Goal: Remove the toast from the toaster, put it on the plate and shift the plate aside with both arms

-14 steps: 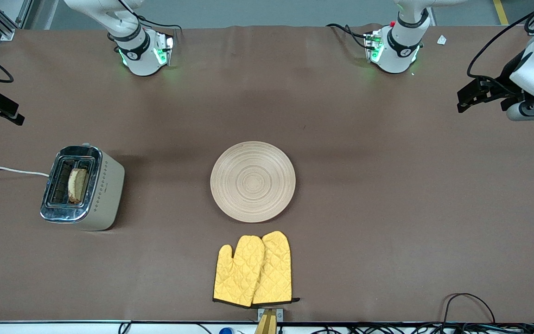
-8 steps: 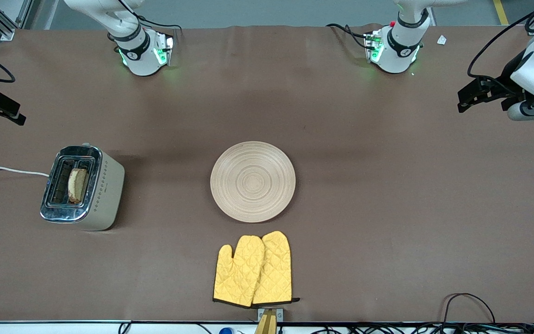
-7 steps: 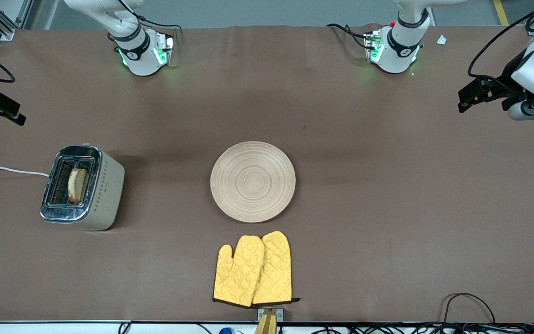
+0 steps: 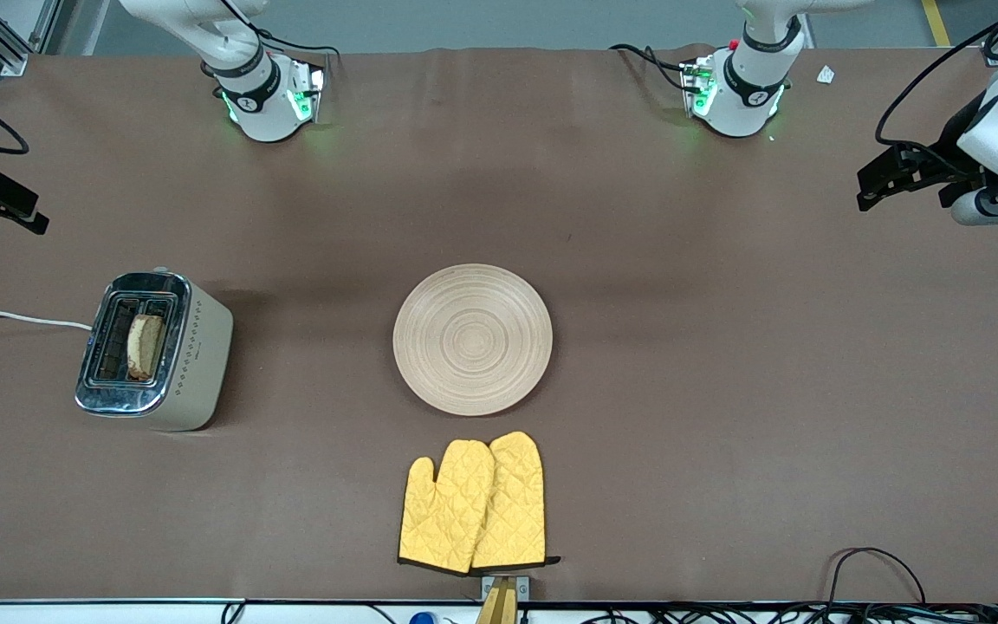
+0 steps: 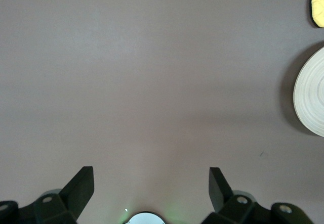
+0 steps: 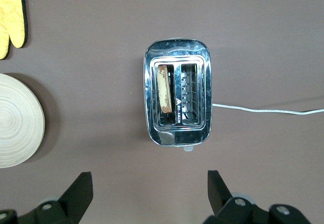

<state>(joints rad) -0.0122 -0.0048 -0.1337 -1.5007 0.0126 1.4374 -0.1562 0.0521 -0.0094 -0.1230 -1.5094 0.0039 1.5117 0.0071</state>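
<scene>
The toast (image 4: 145,347) (image 6: 164,88) stands on edge in one slot of the chrome toaster (image 4: 200,347) (image 6: 177,49) toward the right arm's end of the table. The round light-wood plate (image 4: 472,339) (image 5: 311,97) (image 6: 15,120) lies bare at the table's middle. My right gripper (image 4: 27,221) (image 6: 149,176) hangs open and holds nothing, high over the bare cloth beside the toaster. My left gripper (image 4: 867,186) (image 5: 151,172) is open too, with nothing in it, over bare cloth at the left arm's end, well away from the plate.
Two yellow quilted oven mitts (image 4: 473,504) (image 5: 319,1) (image 6: 10,19) lie side by side, nearer to the front camera than the plate. The toaster's white cord (image 4: 14,319) runs off the right arm's end. Dark cables (image 4: 880,572) loop at the front edge.
Nothing has moved.
</scene>
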